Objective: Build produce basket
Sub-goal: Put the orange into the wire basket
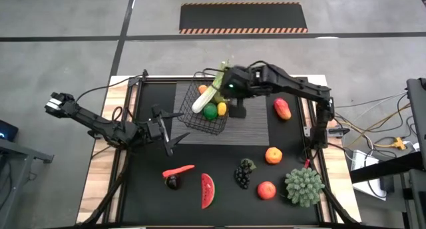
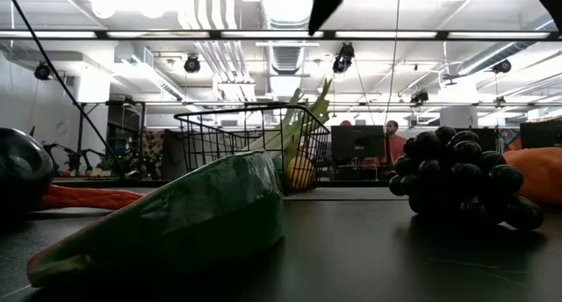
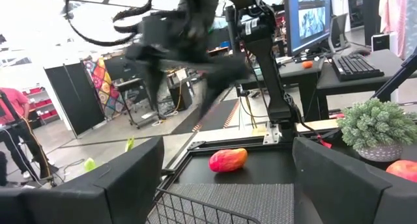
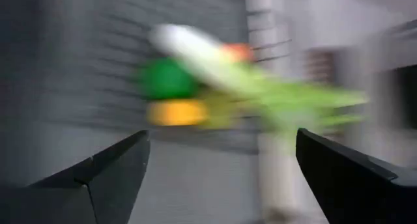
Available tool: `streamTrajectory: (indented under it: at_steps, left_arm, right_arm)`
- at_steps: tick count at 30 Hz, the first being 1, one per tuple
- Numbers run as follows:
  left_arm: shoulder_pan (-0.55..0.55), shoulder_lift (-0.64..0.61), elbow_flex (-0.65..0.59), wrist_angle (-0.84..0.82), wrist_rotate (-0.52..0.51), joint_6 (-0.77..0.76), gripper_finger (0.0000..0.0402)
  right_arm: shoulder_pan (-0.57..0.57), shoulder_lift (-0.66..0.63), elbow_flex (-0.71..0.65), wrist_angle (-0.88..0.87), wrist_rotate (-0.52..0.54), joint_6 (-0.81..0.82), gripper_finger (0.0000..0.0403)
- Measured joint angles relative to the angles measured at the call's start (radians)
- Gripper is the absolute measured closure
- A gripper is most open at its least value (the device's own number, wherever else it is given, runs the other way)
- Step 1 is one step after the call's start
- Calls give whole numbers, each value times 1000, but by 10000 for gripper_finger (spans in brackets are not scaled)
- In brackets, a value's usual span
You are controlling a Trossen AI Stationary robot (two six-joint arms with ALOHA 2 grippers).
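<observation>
Watermelon slice [image 2: 176, 219] is lying nearest the low camera, green rind outward, on the black table [image 1: 219, 212]; grapes [image 2: 461, 179] are sitting to one side, a dark fruit [image 2: 22, 175] and a red chili [image 2: 88, 197] to the other.

Surface: a grey ribbed mat [image 1: 249, 126] is covering the table's middle, wooden edges showing at the sides. A hatched floor mat [image 1: 243, 17] is lying beyond the table on grey floor.

Room: ceiling lights and ducts are running overhead; a monitor [image 2: 357, 144] and a person in red [image 2: 395, 146] are showing far behind.

Basket [image 1: 205, 108]: black wire mesh, sitting tilted at the mat's left edge, holding a leek [image 1: 212, 92] (leaning out over the rim), a lime [image 1: 210, 111], a lemon [image 1: 221, 109] and something orange [image 1: 202, 89].

Loose produce: an orange, a round red fruit, a reddish fruit [image 1: 282, 108], a green plant [image 1: 303, 186].

Right gripper [image 1: 225, 82] is hovering over the basket, fingers spread, grasping nothing. Left gripper [image 1: 174, 129] is waiting left of the basket, fingers apart, empty.
</observation>
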Motion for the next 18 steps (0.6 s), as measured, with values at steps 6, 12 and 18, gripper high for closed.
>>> streamTrajectory:
  at_steps: [6, 12, 18]
  left_arm:
    - [0, 0, 0, 5, 0, 0, 79]
    - [0, 0, 3, 14, 0, 0, 79]
    - [0, 0, 3, 29, 0, -1, 79]
  right_arm:
    - [98, -61, -73, -41, -340, 395, 38]
    - [268, -110, -224, -25, -251, 485, 38]
    - [428, -141, -383, 18, -138, 765, 38]
